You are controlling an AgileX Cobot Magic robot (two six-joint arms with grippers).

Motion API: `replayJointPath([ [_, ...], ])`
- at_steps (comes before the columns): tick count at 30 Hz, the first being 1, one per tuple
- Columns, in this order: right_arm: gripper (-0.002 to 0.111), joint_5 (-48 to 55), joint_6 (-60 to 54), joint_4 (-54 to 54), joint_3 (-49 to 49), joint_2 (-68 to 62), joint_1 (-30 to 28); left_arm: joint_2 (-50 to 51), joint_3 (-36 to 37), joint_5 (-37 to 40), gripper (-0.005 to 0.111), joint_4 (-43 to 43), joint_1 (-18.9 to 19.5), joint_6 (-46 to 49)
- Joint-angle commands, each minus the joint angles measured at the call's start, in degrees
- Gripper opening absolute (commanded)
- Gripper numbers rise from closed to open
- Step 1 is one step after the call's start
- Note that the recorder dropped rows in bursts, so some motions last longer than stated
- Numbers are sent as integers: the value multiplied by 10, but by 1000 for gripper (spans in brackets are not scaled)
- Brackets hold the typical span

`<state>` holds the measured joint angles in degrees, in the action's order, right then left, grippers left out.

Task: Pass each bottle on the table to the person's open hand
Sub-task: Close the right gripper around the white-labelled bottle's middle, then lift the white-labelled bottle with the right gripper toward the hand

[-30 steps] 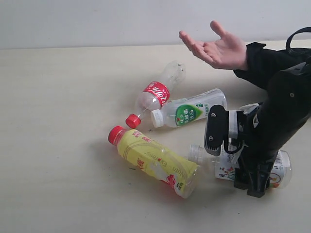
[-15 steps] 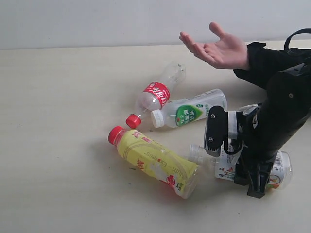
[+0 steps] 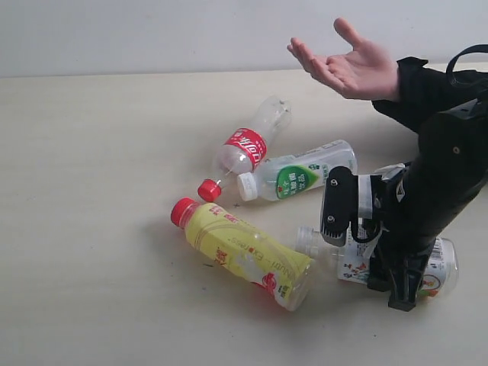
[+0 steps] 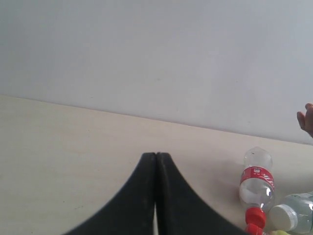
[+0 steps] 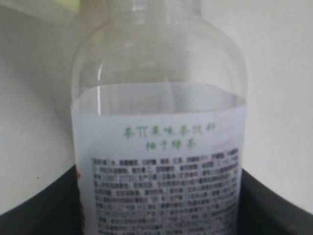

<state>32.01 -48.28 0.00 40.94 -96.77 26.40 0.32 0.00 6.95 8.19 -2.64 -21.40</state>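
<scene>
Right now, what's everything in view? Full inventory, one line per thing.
red-label bottle: 1, clear with red cap, lying mid-table
green-label bottle: 1, clear with white cap, lying just right of the red-label bottle
yellow bottle: 1, yellow wrap with red cap, lying front centre
white-label bottle: 1, clear, lying on the table at front right
table: 1, pale beige, under all four bottles
wall: 1, light grey, behind the table
person's open hand: 1, bare with black sleeve, palm up above the table's far right
left gripper: 1, black, shut and empty, apart from the bottles
right gripper: 1, black, closed around the white-label bottle
</scene>
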Motion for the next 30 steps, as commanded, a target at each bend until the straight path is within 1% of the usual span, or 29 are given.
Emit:
replayJointPath([
  [1, 7, -1, 2, 0, 0, -1, 2, -3, 0, -6, 0, 2, -2, 0],
  [5, 7, -3, 25, 0, 0, 0, 2, -3, 0, -6, 0, 2, -2, 0],
  [19, 7, -1, 25, 0, 0, 36, 2, -3, 0, -6, 0, 2, -2, 0],
  [22, 5, 11, 25, 0, 0, 52, 2, -3, 0, -6, 0, 2, -2, 0],
  [26, 5, 11, 25, 0, 0, 72, 2, -3, 0, -6, 0, 2, -2, 0],
  [30, 5, 32, 39, 0, 0, 110, 2, -3, 0, -6, 0, 2, -2, 0],
])
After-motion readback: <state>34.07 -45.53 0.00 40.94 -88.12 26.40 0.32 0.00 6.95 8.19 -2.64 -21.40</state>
